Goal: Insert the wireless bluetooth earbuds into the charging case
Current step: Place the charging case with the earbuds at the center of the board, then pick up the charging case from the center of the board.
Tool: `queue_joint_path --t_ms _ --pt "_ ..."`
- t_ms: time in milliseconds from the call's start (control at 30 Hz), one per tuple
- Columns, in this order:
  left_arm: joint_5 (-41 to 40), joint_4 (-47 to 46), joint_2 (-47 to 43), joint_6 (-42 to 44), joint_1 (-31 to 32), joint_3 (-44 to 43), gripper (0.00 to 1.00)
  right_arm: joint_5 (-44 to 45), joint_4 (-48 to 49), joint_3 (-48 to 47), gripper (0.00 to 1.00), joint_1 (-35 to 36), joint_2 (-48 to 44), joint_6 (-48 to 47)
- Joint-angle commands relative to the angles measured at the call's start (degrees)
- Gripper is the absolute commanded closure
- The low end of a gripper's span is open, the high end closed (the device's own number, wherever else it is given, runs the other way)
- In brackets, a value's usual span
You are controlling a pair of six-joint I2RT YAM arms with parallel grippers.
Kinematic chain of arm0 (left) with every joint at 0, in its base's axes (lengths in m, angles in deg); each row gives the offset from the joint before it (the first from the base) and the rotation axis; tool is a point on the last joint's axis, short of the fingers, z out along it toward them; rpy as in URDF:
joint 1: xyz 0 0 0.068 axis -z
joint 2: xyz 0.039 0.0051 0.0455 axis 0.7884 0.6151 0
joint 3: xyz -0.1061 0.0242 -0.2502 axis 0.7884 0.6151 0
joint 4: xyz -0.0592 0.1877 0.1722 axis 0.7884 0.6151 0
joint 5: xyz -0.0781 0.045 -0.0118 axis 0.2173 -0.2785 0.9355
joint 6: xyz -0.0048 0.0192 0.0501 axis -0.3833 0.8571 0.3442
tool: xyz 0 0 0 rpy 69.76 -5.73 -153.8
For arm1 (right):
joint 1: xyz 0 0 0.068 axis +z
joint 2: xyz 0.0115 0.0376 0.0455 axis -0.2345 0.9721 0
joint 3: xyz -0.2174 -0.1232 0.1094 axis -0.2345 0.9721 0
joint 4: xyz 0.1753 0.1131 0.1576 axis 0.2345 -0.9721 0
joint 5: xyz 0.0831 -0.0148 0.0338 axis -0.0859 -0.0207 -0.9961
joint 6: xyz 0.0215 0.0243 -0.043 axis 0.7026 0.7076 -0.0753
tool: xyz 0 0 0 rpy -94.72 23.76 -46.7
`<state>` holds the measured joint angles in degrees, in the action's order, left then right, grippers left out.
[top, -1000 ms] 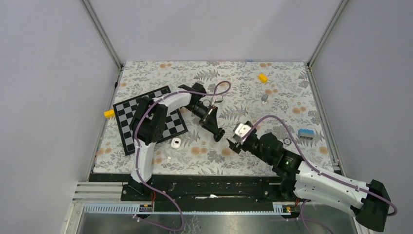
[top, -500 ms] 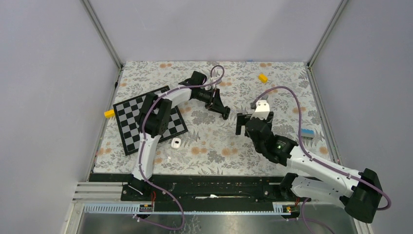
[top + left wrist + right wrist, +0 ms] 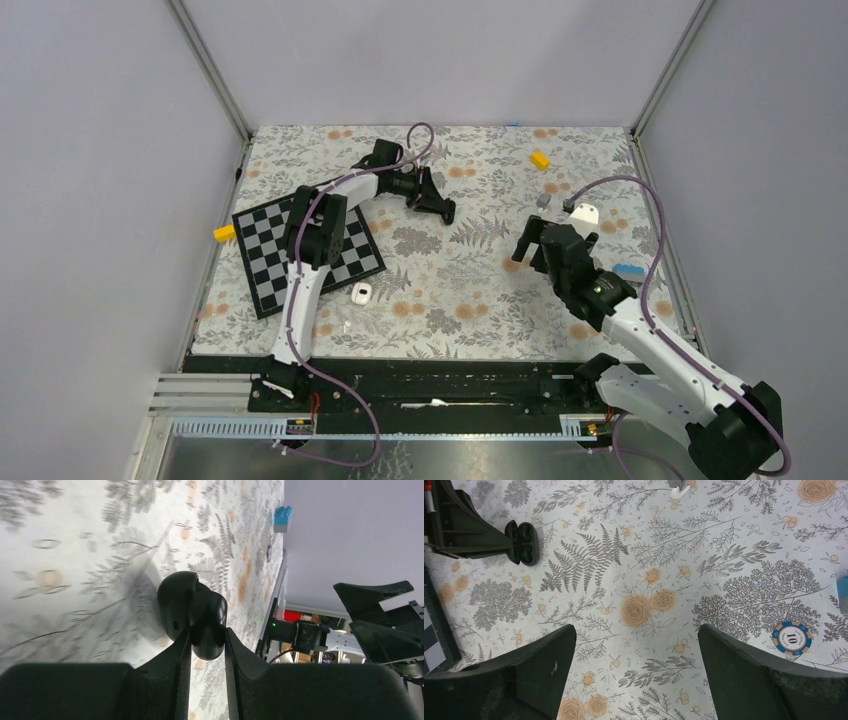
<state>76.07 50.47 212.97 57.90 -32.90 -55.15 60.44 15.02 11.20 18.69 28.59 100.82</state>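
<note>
charging case [image 3: 192,612] held in left gripper [image 3: 207,639], shown close by left wrist only, earbud [image 3: 679,491] shown by right wrist, right gripper [image 3: 636,632] opened wider

Robotics lab test cell: grey panel walls [image 3: 420,60], aluminium corner posts [image 3: 208,68], floral-covered table [image 3: 470,290], mounting rail [image 3: 430,385] at near edge.

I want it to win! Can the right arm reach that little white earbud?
Probably yes. Its fingers are wide open and the earbud lies on bare cloth just ahead, nothing between.
</note>
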Motion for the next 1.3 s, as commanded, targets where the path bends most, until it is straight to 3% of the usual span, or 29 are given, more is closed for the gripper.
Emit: queue_joint_path --t_ms 0,200,233,400,500,633,767,833,1067,1133,1267 --pt "-1.53 6.41 2.5 5.03 -1.48 -4.8 1.0 0.36 0.27 1.13 0.02 -0.26 -3.9 0.59" --pt "-2.46 6.74 2.9 5.19 -2.72 -4.08 1.0 0.36 -1.04 1.12 0.02 -0.26 -2.85 0.33" --pt "-2.47 6.78 2.82 5.19 -2.85 -3.95 0.95 0.47 -1.03 0.97 0.02 -0.26 -2.62 0.21" --pt "-4.54 8.93 1.15 6.58 -2.88 -3.9 0.46 1.87 -1.36 -0.09 0.02 -0.28 -0.35 -1.6" --pt "-10.29 13.68 -2.73 8.37 -2.78 -4.61 0.31 2.33 -2.53 -1.9 0.02 -0.26 2.37 -3.31" --pt "-24.92 20.53 -12.52 12.92 -1.96 -4.06 0.1 2.48 -3.31 -3.25 0.02 -0.35 6.07 -4.16" --pt "-40.57 27.43 -21.11 14.58 -1.89 -4.32 0.07 2.01 -3.07 -4.19 0.02 -0.52 8.25 -2.11" --pt "-50.83 27.84 -27.19 13.46 -1.62 -0.33 0.06 -0.7 -1.22 -4.03 0.02 -0.52 8.55 -1.85" --pt "-72.12 15.32 -51.61 6.62 -1.84 34.27 0.01 -5.55 4.45 -1.75 0.02 -0.52 9.81 -3.01" --pt "-73.61 17.18 -54.47 3.47 -1.99 38.96 0.01 -7.1 6.91 -0.52 0.02 -0.52 9.6 -3.56" --pt "-69.14 19.92 -60.27 1.43 -0.33 44.64 0.01 -8.12 9.09 -0.07 0.02 -0.52 10.4 -4.5"
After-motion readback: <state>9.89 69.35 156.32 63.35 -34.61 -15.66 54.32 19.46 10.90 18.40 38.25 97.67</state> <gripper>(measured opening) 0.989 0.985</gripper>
